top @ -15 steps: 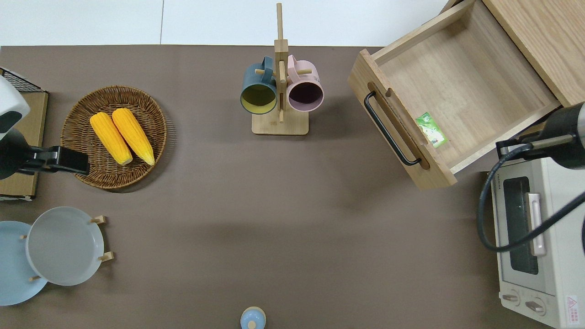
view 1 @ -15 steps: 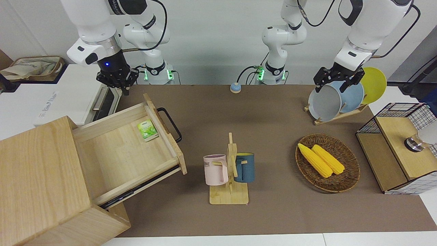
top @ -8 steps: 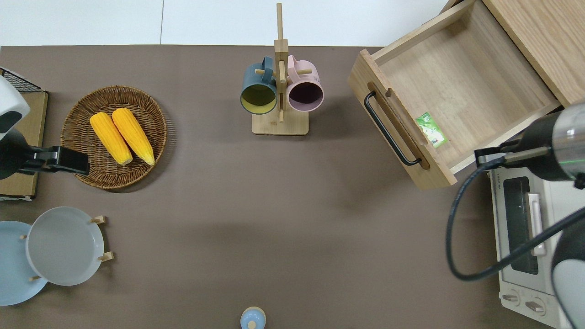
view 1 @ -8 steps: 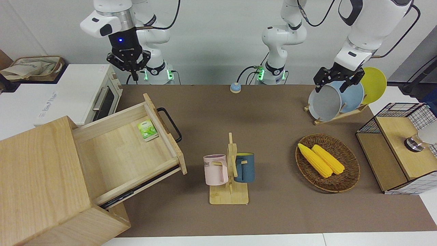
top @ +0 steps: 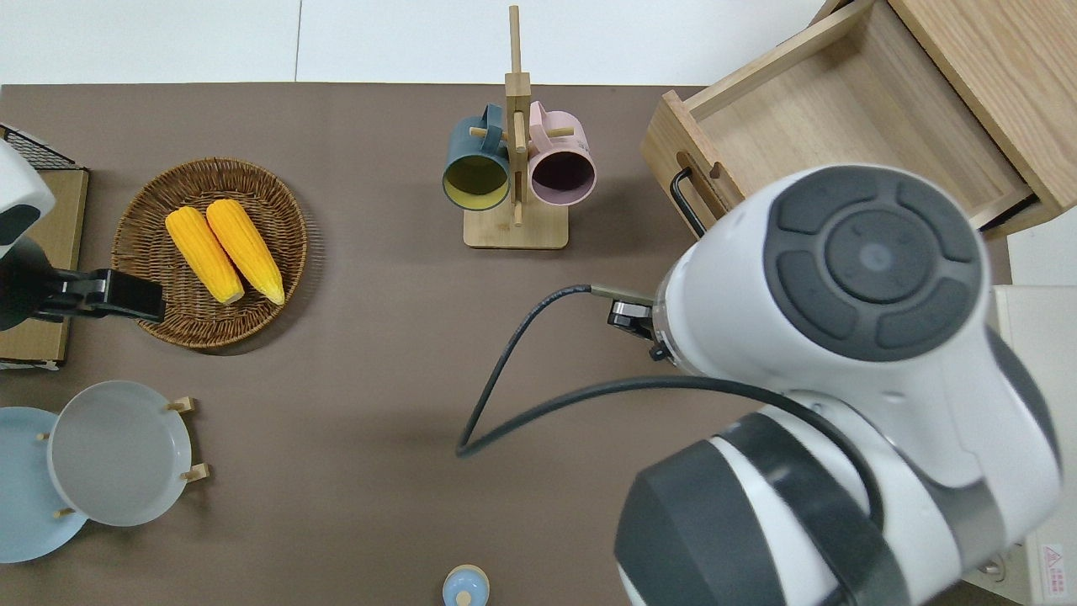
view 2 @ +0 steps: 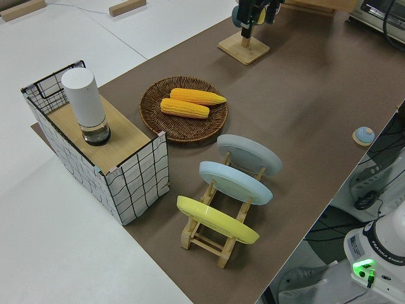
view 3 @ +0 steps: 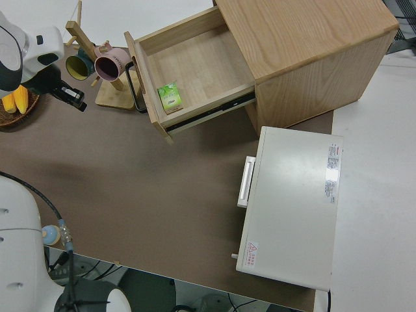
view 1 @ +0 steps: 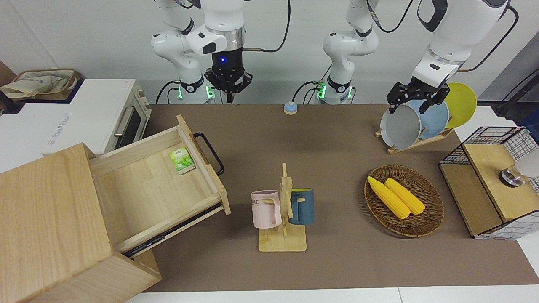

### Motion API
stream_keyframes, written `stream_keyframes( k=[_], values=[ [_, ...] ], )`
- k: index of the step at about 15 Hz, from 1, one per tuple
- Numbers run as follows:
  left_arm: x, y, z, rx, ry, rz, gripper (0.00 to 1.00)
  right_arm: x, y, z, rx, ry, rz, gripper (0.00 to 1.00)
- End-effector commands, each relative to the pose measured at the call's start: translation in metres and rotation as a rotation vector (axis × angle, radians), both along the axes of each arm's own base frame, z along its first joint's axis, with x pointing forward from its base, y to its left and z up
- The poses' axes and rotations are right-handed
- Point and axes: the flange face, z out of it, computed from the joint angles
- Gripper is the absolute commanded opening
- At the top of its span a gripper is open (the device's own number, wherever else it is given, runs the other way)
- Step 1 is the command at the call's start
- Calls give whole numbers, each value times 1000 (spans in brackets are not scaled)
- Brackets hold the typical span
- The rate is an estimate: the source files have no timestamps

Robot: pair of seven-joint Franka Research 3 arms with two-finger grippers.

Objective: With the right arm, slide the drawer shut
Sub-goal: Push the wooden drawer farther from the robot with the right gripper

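Observation:
The drawer [view 1: 143,193] stands pulled far out of the light-wood cabinet [view 1: 46,219], its black U-shaped handle [view 1: 209,153] toward the table's middle. A green packet [view 1: 182,160] lies inside, against the front panel. My right gripper [view 1: 229,94], blue light on its wrist, hangs in the air apart from the drawer and touches nothing. In the overhead view the right arm [top: 841,337] hides its own gripper and part of the drawer [top: 824,126]. The left arm is parked, its gripper [view 1: 414,101] open.
A white oven [view 1: 105,118] stands beside the cabinet, nearer to the robots. A mug rack [view 1: 283,210] with two mugs is mid-table, then a basket [view 1: 433,210] with corn, a plate rack [view 1: 414,143], a wire-mesh box [view 1: 492,181] and a small blue knob [view 1: 290,108].
The right arm has swung from over the oven toward the table's middle and now hangs clear of the oven. The drawer and the left arm have not moved.

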Motion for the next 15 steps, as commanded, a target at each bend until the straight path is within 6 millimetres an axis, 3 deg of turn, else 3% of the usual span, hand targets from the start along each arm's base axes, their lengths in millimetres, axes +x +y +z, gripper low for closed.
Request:
stream_keyframes(
  k=[1,9,15],
  values=[
    [2,1,3,16,6,-12,993,13,4,-28,0,11,-204,0],
    [2,1,4,16,5,-12,993,35,4,-94,46,-3,-505,0],
    [2,1,4,16,5,-12,993,63,-18,-115,82,-56,-673,0]
  ],
)
